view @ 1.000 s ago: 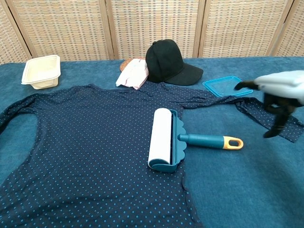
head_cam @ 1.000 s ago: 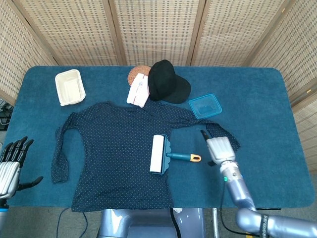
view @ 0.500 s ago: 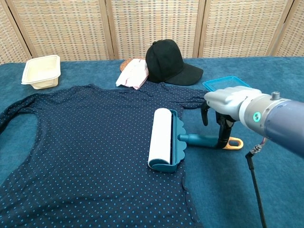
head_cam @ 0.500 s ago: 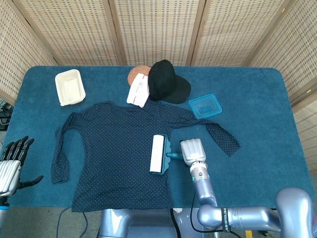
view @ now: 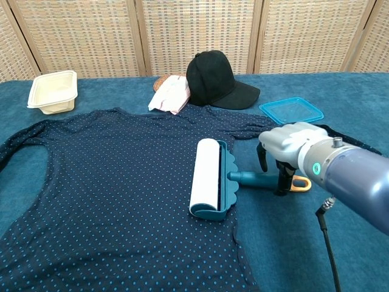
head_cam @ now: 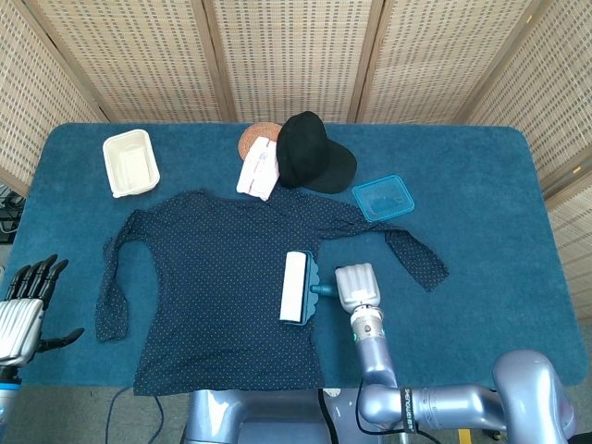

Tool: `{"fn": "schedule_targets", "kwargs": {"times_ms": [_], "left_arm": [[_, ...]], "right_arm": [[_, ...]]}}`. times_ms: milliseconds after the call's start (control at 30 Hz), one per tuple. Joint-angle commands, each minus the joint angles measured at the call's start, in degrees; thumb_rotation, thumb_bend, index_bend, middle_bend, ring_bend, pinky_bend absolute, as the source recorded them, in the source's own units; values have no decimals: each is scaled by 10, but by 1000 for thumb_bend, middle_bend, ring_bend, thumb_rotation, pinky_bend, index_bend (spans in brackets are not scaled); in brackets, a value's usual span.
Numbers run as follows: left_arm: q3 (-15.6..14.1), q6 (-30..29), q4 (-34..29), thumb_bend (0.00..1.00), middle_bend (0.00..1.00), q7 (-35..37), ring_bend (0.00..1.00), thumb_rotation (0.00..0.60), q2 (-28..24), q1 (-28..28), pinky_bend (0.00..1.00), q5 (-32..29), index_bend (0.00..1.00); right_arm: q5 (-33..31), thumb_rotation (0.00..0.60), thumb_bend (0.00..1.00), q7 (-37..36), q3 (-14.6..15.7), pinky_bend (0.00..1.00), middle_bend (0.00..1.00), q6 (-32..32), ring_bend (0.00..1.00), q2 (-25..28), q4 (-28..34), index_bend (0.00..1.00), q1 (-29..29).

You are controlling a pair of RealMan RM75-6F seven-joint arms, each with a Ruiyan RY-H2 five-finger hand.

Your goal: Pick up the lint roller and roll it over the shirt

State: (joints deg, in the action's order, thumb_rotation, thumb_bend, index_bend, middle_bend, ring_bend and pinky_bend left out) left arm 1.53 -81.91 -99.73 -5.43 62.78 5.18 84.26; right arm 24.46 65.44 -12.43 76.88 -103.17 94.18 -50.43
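Note:
The lint roller (head_cam: pixel 294 287) (view: pixel 205 176) lies on the right part of the dark blue dotted shirt (head_cam: pixel 203 296) (view: pixel 109 194), which is spread flat on the table. Its teal handle (view: pixel 254 179) with an orange end (view: pixel 300 183) points right, off the shirt. My right hand (head_cam: pixel 356 287) (view: pixel 287 143) hovers right over the handle, hiding it in the head view. Its fingers (view: pixel 282 178) hang down on both sides of the handle and are not closed round it. My left hand (head_cam: pixel 23 305) waits off the table's front left corner, fingers spread, holding nothing.
Along the back stand a cream container (head_cam: pixel 130 163) (view: pixel 55 90), a folded white and pink cloth (head_cam: pixel 259 168) (view: pixel 171 95) and a black cap (head_cam: pixel 310 153) (view: pixel 216 79). A blue lid (head_cam: pixel 382 198) (view: pixel 292 110) lies just behind the shirt's right sleeve (head_cam: pixel 416 259).
My right hand has swung left from above the right sleeve to over the roller's handle, then sunk slightly, its fingers now either side of the handle. The roller and left hand have stayed put.

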Motion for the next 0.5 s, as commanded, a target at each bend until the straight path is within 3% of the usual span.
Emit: {"fn": "schedule_targets", "kwargs": {"times_ms": [33,300,367,500], "left_arm": [[0,1,0,0,0,0,0,600,0,0,0,-1,0],[1,2,1,0,0,4,0,600,-1,2,0,-6,0],[2,3,1,0,0,5,0,600,-1,2,0,-7,0],[2,7,2,0,0,9,0,600,-2,5,0,-9,0]], "right_arm": [[5,600,385,-4,2,1000,1000,-3,1000,-7,-7,434,-1],[35,600,403,-17,19,1000,1000,-13,1000,-28,-51,465,0],[39,600,438,-22,21,1000,1000,-18,1000,-31,-56,499,2],[52,600,610,-27,26,1000,1000,-25,1000,-32,-64,643,4]]}}
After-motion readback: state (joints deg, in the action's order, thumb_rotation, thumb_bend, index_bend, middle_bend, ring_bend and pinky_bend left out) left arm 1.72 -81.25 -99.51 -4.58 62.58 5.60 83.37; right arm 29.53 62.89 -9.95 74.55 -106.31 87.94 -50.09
